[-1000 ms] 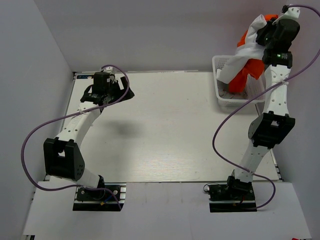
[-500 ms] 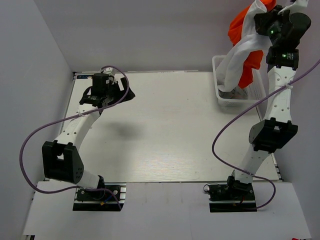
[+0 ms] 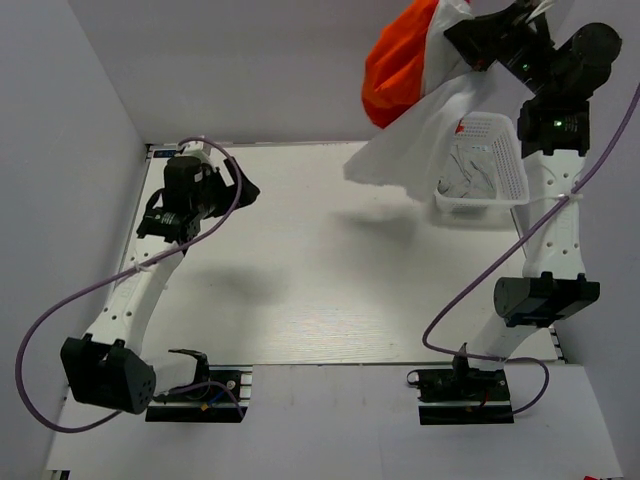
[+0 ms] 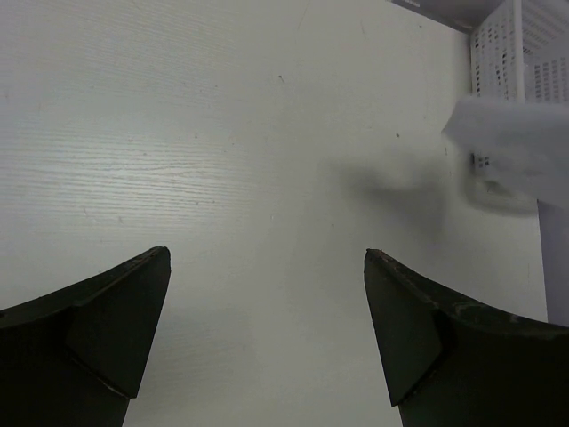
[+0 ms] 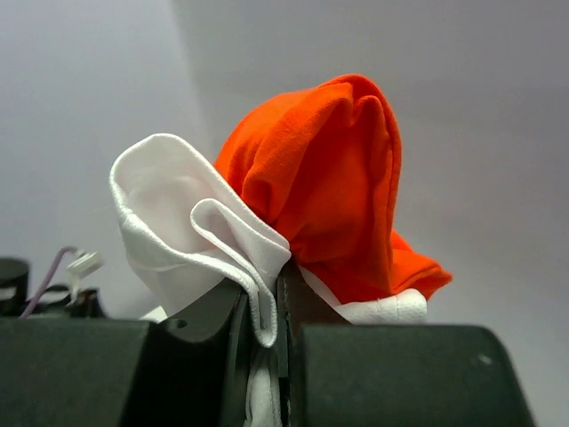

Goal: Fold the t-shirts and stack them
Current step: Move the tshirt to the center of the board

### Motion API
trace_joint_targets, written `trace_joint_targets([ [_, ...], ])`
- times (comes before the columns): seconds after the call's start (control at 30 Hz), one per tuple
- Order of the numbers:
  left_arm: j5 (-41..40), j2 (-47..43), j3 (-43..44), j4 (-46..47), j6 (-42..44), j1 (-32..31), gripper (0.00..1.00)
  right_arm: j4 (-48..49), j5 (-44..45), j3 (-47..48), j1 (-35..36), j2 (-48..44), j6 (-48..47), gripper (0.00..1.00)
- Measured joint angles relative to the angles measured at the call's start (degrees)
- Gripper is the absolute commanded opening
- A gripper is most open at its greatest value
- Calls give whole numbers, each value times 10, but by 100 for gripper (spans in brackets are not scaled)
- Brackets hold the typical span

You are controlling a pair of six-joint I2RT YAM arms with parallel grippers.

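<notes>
My right gripper is raised high above the table's far right and is shut on the white t-shirt, with the orange t-shirt bunched up with it. Both hang in the air left of the basket. In the right wrist view the white cloth is pinched between the jaws at the right gripper, and the orange cloth bulges above. My left gripper is open and empty over the far left of the table; it also shows in the left wrist view.
A white lattice basket stands at the far right with some grey-white cloth left inside. It also shows in the left wrist view. The pale wooden table spreads between the arms. Grey walls close in on the left and back.
My right gripper has lifted and swung left, pulling both shirts up out of the basket. My left arm has shifted left and its gripper has turned a little.
</notes>
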Motion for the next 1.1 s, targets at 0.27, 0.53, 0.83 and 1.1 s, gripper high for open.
trace_joint_targets([
  [0.27, -47, -66, -12, -45, -45, 0, 100, 8, 23, -197, 142, -59, -67, 0],
  [0.53, -85, -99, -35, -81, -72, 1, 100, 3, 169, -408, 299, -44, -138, 0],
  [0.83, -91, -101, -79, -94, -88, 2, 100, 15, 362, -575, 403, -5, -146, 12],
  [1.1, -87, -101, -127, -92, -94, 2, 100, 17, 391, -640, 463, -13, -163, 90],
])
